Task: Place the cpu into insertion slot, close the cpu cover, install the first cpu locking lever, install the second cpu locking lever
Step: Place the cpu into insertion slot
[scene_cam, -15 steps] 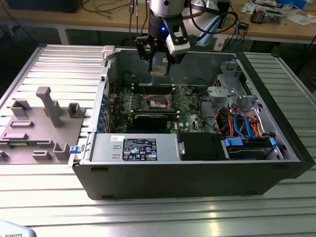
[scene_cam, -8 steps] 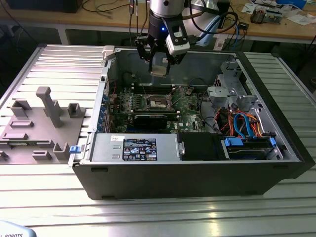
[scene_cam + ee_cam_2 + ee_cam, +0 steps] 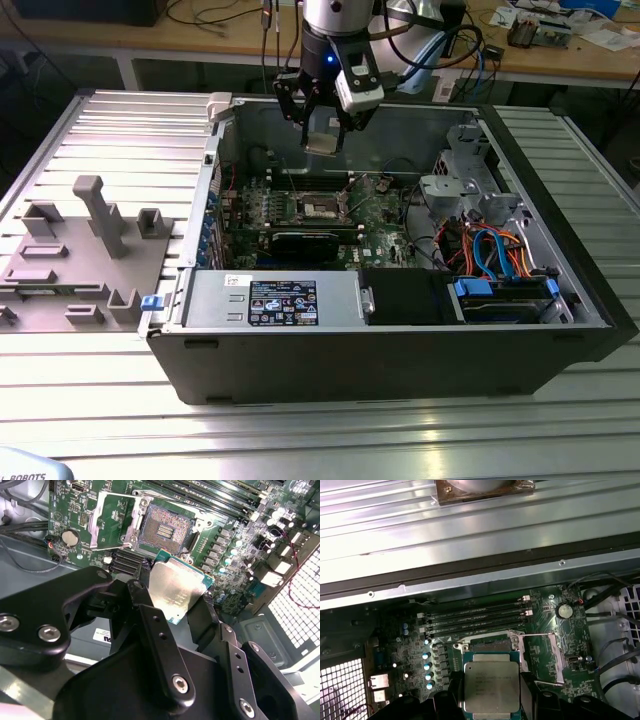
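Claw: gripper point(image 3: 175, 594) clenched on the cpu's edges, high over the open computer case point(image 3: 400, 345)!
Cpu: cpu point(image 3: 491, 687) held in the air above the green motherboard point(image 3: 385, 215), lines of print on its silver top.
Slot: insertion slot point(image 3: 165, 530) bare below the chip.
Cover: cpu cover point(image 3: 122, 496) flipped open beside the slot.
Label: blue-and-white sticker point(image 3: 283, 302) on the grey box at the case's front.

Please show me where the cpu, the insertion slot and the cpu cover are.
cpu point(image 3: 177, 592): second wrist view, centre of its metal top.
insertion slot point(image 3: 165, 530): second wrist view, its dark contact field.
cpu cover point(image 3: 93, 522): second wrist view, outer bar of the open frame.
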Available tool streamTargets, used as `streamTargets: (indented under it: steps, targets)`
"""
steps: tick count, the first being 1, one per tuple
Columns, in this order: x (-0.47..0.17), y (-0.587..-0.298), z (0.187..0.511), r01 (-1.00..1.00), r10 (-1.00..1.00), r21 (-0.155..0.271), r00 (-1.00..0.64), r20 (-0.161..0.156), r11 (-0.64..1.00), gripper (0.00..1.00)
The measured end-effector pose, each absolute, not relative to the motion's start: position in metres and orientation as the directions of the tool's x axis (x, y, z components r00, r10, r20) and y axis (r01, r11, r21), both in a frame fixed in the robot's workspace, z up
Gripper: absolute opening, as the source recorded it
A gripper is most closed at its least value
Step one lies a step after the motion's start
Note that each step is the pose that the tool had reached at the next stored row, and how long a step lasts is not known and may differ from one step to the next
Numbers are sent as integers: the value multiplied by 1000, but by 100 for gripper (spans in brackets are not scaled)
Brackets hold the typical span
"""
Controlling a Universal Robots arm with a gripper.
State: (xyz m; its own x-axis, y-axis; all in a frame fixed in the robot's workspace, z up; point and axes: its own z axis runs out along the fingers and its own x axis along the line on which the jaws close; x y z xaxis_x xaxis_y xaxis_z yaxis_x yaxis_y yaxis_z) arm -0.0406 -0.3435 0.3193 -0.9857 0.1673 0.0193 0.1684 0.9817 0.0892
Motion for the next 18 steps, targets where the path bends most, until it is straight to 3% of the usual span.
streamTargets:
  steps: [18]
  targets:
    - [-41, -344, 318, 184, 183, 89, -983, 19, 979, 55]
